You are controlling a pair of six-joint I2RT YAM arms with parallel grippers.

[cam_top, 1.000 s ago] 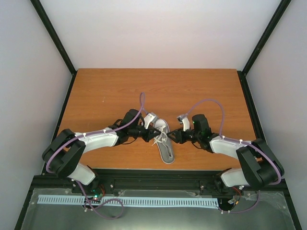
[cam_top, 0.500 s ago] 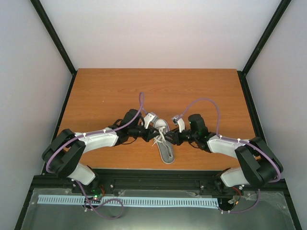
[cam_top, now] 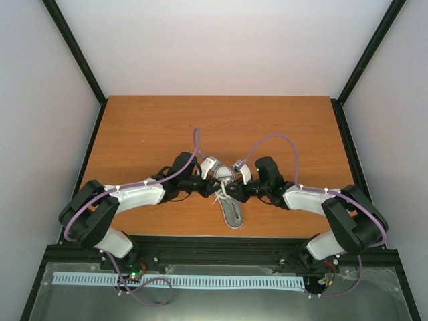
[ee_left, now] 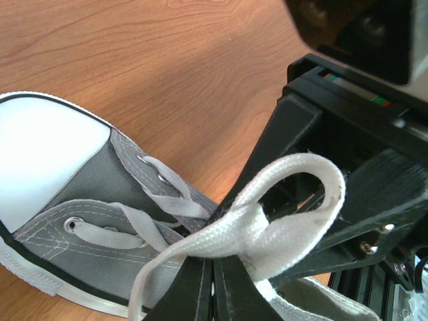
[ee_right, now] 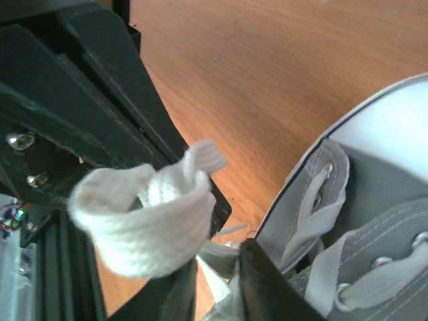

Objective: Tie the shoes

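Note:
The small grey sneaker [cam_top: 233, 211] lies mid-table, white toe cap pointing away from me; it also shows in the left wrist view [ee_left: 93, 221] and the right wrist view [ee_right: 384, 194]. My left gripper [cam_top: 215, 186] is shut on a loop of white lace [ee_left: 281, 231], pinched at its base between the fingertips [ee_left: 217, 261] above the eyelets. My right gripper [cam_top: 232, 190] is right beside it over the shoe's lacing. Its jaws [ee_right: 217, 267] stand apart, with lace strands lying between them. The held loop [ee_right: 144, 227] hangs just ahead of the right gripper's left finger.
The wooden table [cam_top: 267, 127] is boxed in by white walls and black frame posts. The two grippers sit almost touching over the shoe; the right gripper's black body [ee_left: 361, 127] fills the right of the left wrist view. The table's near edge runs just behind the heel.
My right gripper has moved left, from beside the shoe to over its lacing, close to the left gripper. The left gripper has stayed put with the loop.

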